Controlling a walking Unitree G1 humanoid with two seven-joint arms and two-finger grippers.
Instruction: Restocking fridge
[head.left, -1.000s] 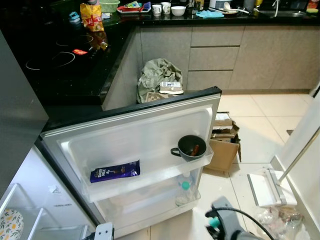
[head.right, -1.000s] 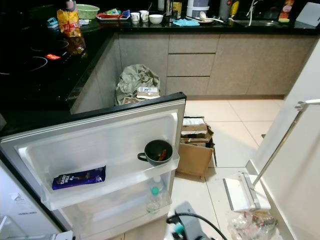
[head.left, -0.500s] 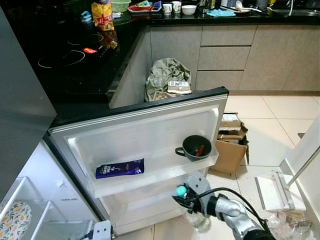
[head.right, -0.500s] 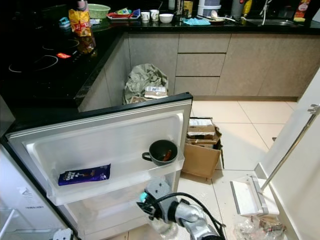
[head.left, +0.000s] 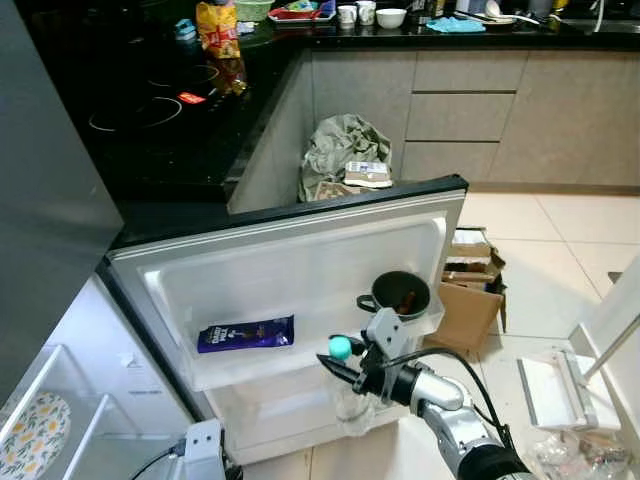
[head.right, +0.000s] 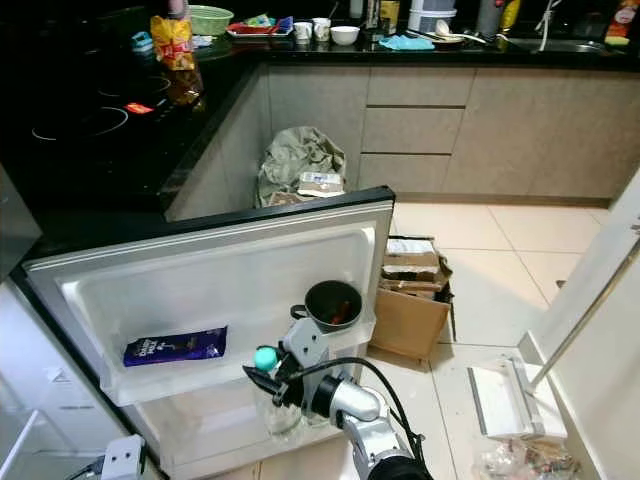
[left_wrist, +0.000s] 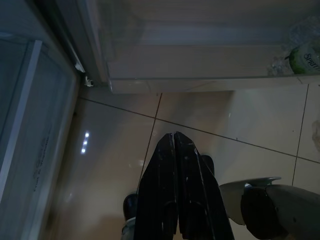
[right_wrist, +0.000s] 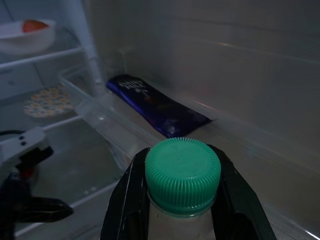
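Observation:
The fridge door (head.left: 290, 260) stands open toward me, its white shelves facing up. My right gripper (head.left: 345, 366) is shut on a clear bottle (head.left: 352, 405) with a green cap (head.left: 340, 348), holding it just in front of the upper door shelf (head.left: 300, 350). In the right wrist view the two black fingers (right_wrist: 125, 200) clamp the neck under the green cap (right_wrist: 183, 175). A purple chocolate bar (head.left: 245, 334) lies on that shelf, and a dark mug (head.left: 398, 294) sits at its right end. My left gripper (left_wrist: 175, 145) hangs low over the floor tiles, shut and empty.
An open cardboard box (head.left: 468, 290) stands on the floor right of the door. A white dustpan (head.left: 552, 392) lies farther right. A grey-green bag (head.left: 340, 155) sits in the cabinet corner. The black counter (head.left: 160, 120) runs behind the door. Fridge shelves (head.left: 40, 440) hold a patterned plate.
My right arm has lifted the bottle up and to the left, from beside the lower door shelf to the front of the upper one. The camera has shifted slightly.

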